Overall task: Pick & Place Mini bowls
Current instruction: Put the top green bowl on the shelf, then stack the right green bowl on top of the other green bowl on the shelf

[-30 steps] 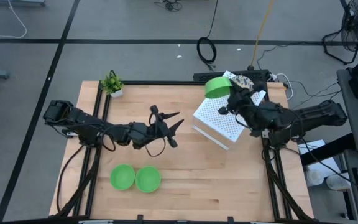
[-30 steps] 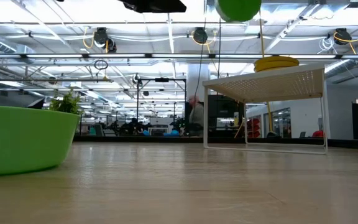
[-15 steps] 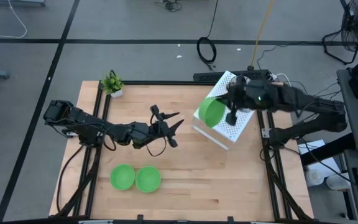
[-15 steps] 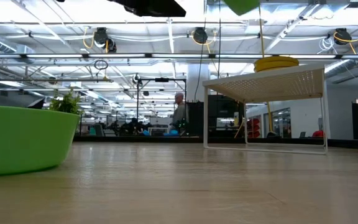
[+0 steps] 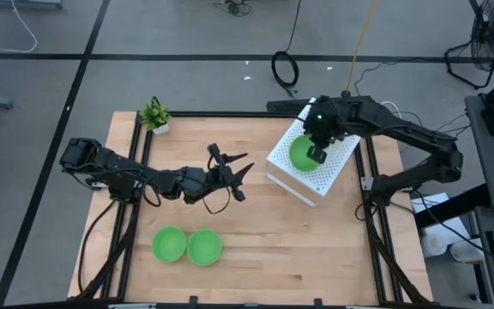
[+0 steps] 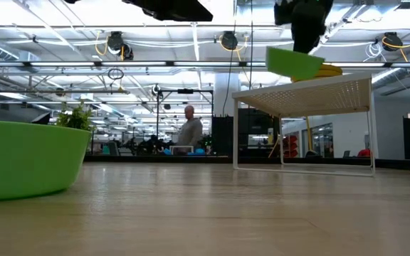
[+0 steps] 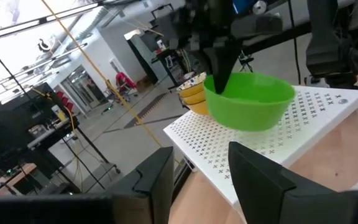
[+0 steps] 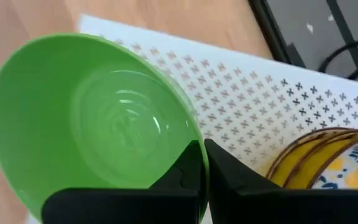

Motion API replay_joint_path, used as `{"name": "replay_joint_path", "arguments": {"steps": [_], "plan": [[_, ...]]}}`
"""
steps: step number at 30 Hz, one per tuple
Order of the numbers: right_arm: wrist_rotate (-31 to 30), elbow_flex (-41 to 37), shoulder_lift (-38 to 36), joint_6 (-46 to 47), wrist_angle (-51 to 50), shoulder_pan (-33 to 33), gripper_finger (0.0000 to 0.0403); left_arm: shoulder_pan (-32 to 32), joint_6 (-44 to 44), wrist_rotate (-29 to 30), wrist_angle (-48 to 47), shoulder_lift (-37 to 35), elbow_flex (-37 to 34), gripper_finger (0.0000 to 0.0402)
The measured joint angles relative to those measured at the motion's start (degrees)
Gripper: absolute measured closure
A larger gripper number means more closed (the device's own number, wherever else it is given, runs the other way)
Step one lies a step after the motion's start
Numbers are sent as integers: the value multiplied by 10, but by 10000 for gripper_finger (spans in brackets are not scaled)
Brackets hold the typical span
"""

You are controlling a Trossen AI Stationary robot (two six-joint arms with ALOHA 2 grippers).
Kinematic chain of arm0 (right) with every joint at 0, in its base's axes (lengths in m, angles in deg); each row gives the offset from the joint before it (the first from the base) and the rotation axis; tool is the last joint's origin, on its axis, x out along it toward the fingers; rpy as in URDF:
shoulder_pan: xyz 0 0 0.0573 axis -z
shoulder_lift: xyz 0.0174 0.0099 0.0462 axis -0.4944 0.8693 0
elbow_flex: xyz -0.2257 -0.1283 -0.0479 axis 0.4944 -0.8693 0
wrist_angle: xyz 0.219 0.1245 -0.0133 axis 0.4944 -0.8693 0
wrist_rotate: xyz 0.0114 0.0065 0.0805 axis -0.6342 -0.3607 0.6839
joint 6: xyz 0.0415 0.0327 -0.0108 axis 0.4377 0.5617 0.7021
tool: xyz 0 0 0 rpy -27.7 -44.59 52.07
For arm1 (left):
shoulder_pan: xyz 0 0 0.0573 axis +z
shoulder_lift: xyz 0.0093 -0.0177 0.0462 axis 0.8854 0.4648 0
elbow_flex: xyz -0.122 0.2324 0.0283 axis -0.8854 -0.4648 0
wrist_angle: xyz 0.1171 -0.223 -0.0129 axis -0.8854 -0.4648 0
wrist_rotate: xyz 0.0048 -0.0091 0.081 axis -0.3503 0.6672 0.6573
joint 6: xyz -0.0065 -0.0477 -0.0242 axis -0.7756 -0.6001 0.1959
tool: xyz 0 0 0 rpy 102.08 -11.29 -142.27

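A plain green mini bowl (image 5: pixel 302 154) hangs over the white perforated stand (image 5: pixel 333 172) at the table's far right, with my right gripper (image 5: pixel 318 153) shut on it. In the low view the bowl (image 6: pixel 290 62) sits tilted just above the stand's top (image 6: pixel 305 92). Patterned cream and yellow mini bowls (image 8: pixel 328 163) are stacked on the stand's far part. Two more green mini bowls (image 5: pixel 169 244) (image 5: pixel 204 247) rest on the table near the front. My left gripper (image 5: pixel 230 172) hovers open over mid-table, pointing level at the stand. My right gripper pinches the green bowl's rim (image 8: pixel 196 144), one finger (image 8: pixel 188 171) inside the bowl and the other (image 8: pixel 229 177) outside its wall. The fingers come from above, slanting down. The bowl hangs tilted, mouth mostly up; whether its base touches the stand, I cannot tell.
A small potted plant (image 5: pixel 154 114) stands at the table's far left corner. Bare wooden tabletop (image 5: pixel 281 249) lies between the stand and the two front bowls. Black frame rails (image 5: pixel 376 232) run along the table's sides. A person (image 6: pixel 189 131) stands far off in the room.
My right gripper has stayed over the stand, tipped from near level to pointing steeply down, and sunk. The green bowl has gone with it, turning mouth up and dropping to just above the stand.
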Motion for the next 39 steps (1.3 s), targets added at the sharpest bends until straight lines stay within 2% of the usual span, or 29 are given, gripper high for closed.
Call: {"name": "replay_joint_path", "arguments": {"steps": [7,13,22,25,30,36,39], "plan": [[-1,-2,17,-3,-47,9,403,0,-1,0,-7,0,0,245],[-2,-2,17,10,-49,10,396,0,-2,0,-6,0,0,245],[-9,-2,17,6,-47,10,341,0,-7,0,-7,0,0,245],[-59,-2,16,4,-42,9,318,0,-7,0,-10,0,0,245],[-124,-2,-1,8,-7,4,285,0,-7,0,-10,0,0,245],[-120,-2,-36,7,75,-22,265,-2,-4,1,-11,0,0,245],[-88,-2,-48,-6,113,-51,264,-6,0,1,-13,0,0,245]]}}
